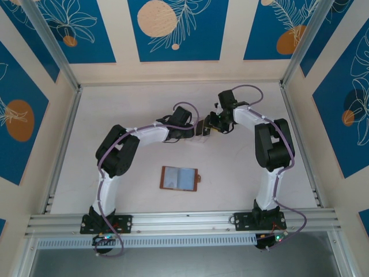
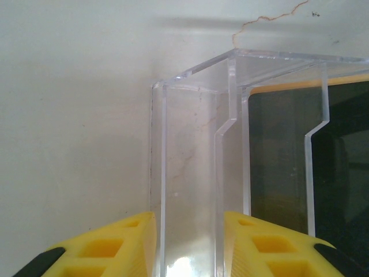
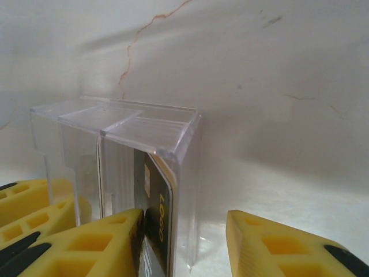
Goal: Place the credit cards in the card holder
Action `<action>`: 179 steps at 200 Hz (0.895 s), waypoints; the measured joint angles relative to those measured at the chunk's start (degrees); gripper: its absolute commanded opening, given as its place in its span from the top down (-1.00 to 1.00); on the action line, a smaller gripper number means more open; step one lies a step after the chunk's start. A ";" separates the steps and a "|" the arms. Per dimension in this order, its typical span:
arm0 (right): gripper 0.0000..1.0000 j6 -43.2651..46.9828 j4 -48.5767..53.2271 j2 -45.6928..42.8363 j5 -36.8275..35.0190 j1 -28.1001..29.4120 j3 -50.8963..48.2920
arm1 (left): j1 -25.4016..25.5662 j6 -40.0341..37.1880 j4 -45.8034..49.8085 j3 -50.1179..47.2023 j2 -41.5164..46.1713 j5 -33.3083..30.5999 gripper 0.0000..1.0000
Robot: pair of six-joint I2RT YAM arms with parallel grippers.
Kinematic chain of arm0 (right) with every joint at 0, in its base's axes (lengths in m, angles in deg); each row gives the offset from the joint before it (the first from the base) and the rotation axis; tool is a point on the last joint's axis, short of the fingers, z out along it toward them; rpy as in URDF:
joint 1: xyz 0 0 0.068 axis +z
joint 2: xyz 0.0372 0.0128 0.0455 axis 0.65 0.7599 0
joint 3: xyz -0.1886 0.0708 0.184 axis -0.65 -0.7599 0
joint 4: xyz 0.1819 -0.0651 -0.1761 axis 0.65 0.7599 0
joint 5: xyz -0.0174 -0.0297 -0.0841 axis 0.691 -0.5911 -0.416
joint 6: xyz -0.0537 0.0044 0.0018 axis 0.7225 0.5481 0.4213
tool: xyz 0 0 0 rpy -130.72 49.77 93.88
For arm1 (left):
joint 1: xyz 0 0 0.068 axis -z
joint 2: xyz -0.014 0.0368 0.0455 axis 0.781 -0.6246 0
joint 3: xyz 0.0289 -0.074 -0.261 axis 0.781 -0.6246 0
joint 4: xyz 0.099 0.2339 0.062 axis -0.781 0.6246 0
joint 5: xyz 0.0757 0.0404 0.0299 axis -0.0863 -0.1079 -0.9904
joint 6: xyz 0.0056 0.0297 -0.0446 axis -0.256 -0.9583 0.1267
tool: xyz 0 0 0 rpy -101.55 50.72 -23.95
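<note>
Both arms are seen bent at the elbow and reached in toward mid-table, wrists nearly nose to nose. The left arm (image 1: 118, 151) is folded in from the left, the right arm (image 1: 274, 144) from the right. The left gripper (image 2: 190, 222) is clamped on the clear stand (image 2: 190, 173). The right gripper (image 3: 184, 222) is parted, one finger well off it.

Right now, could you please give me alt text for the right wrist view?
A clear plastic stand on the white table holds a dark card in its end slot. The right gripper straddles that end, yellow fingers apart.
</note>
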 measured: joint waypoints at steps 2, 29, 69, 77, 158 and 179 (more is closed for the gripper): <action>0.16 0.00 -0.11 0.00 0.17 -0.02 -0.07 | 0.00 0.00 -0.02 0.00 0.00 0.00 0.32; 0.16 -0.39 -1.40 0.00 1.44 -0.33 -0.81 | 0.00 0.00 -0.02 0.00 0.00 0.00 0.32; 0.22 -1.03 -2.91 0.00 3.63 -0.96 -1.77 | 0.00 0.00 -0.02 0.00 0.00 0.00 0.32; 0.24 -1.20 -3.34 0.00 4.44 -1.29 -2.12 | 0.00 0.00 -0.02 0.00 0.00 0.00 0.32; 0.38 -1.99 -2.56 -2.82 2.36 -1.44 -4.00 | -0.02 0.46 -0.81 -0.11 -0.11 -0.04 0.32; 0.37 -1.38 0.07 -3.87 -0.57 -0.72 -2.93 | -0.02 0.46 -0.81 -0.11 -0.11 -0.04 0.32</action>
